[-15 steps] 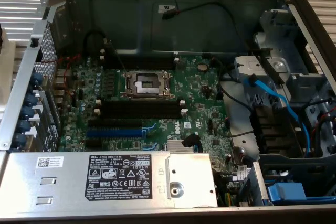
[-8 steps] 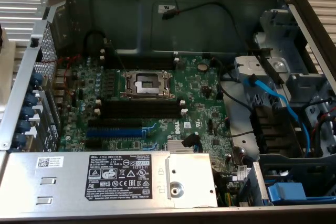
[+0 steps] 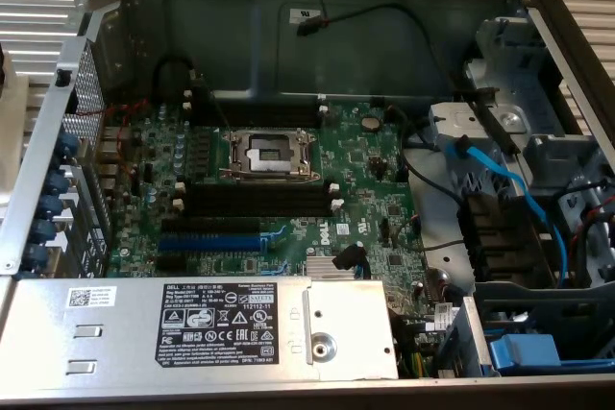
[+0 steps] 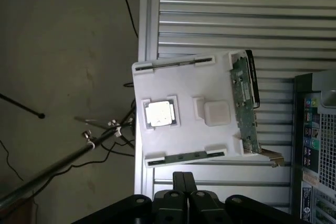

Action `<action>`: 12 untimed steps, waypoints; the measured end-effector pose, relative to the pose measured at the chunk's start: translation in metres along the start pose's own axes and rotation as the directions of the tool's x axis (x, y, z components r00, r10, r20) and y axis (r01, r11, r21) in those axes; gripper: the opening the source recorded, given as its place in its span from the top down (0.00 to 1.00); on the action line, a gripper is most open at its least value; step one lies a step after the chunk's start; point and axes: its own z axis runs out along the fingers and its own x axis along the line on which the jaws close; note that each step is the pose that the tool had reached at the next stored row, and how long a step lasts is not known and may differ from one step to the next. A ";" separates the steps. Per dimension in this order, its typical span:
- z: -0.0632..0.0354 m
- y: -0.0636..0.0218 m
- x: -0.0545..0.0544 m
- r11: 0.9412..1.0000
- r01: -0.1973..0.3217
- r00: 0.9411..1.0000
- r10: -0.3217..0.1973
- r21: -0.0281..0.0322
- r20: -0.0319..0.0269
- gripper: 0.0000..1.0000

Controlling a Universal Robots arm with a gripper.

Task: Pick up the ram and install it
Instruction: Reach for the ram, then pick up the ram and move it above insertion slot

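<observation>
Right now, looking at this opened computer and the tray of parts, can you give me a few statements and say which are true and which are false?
1. The long black slots on the green board are empty. True.
2. The claw is holding a memory stick. False: the stick lies in the white tray, at the edge nearest the claw.
3. A square silver chip sits in that tray. True.
4. The wide cable inside the computer case is yellow. False: it is blue.
</observation>
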 end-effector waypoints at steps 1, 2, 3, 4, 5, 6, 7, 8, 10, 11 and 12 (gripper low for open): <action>0.0000 0.0000 0.000 1.000 0.000 1.000 0.000 0.000 0.000 0.90; 0.0000 0.0000 0.000 1.000 0.000 1.000 0.000 0.000 0.000 0.90; 0.0000 0.0000 0.000 1.000 0.000 1.000 0.000 0.000 0.000 0.90; 0.0000 0.0000 0.000 1.000 -0.001 1.000 0.001 0.000 0.000 0.90; 0.0000 0.0000 0.000 1.000 -0.001 1.000 0.001 0.000 0.000 0.90; 0.0000 0.0000 0.000 1.000 -0.001 1.000 0.001 0.000 0.000 0.90; 0.0000 0.0000 0.000 1.000 -0.001 1.000 0.001 0.000 0.000 0.90; 0.0000 0.0000 0.000 1.000 -0.001 1.000 0.001 0.000 0.000 0.90; 0.0000 0.0000 0.000 1.000 -0.001 1.000 0.001 0.000 0.000 0.90; 0.0000 0.0000 0.000 1.000 -0.001 1.000 0.001 0.000 0.000 0.90; 0.0000 0.0000 0.000 1.000 -0.001 1.000 0.001 0.000 0.000 0.90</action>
